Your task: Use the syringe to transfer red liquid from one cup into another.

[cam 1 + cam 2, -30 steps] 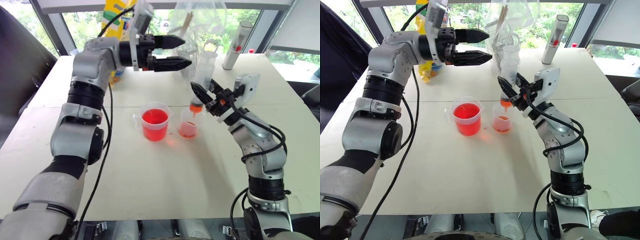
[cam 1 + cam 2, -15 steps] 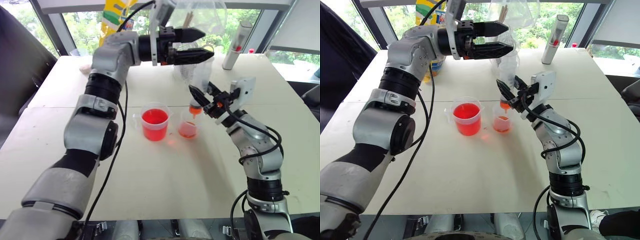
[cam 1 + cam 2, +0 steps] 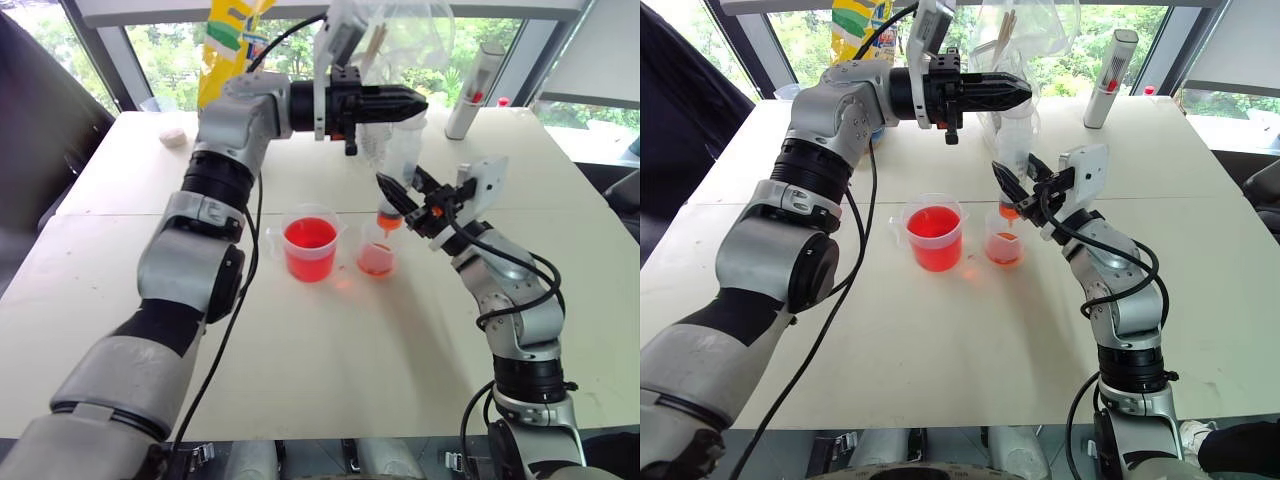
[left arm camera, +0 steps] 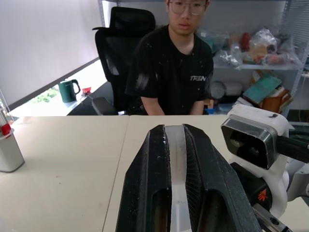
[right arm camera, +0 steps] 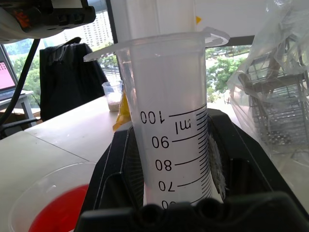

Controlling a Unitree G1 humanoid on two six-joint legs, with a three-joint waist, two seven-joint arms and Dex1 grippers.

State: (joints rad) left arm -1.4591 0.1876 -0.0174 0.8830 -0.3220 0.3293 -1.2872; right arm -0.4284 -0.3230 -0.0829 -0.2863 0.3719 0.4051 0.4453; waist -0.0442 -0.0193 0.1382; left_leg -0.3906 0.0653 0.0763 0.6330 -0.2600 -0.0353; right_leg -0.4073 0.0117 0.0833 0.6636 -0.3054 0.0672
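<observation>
**Plunger gripped, ready to discharge**

My right tool [image 3: 403,192] clamps the syringe [image 3: 399,170] barrel upright, nozzle over the smaller cup [image 3: 377,250] beside the larger cup [image 3: 309,243]. My left tool [image 3: 410,103] is closed on the plunger top. Next: press straight down, slowly.

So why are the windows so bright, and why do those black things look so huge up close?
Left eye view: daylight washes out the windows behind the table. Left wrist view: the left gripper sits right by the lens, so its black fingers look huge. Right wrist view: the syringe looms for the same reason; its printed marks read clearly.
</observation>
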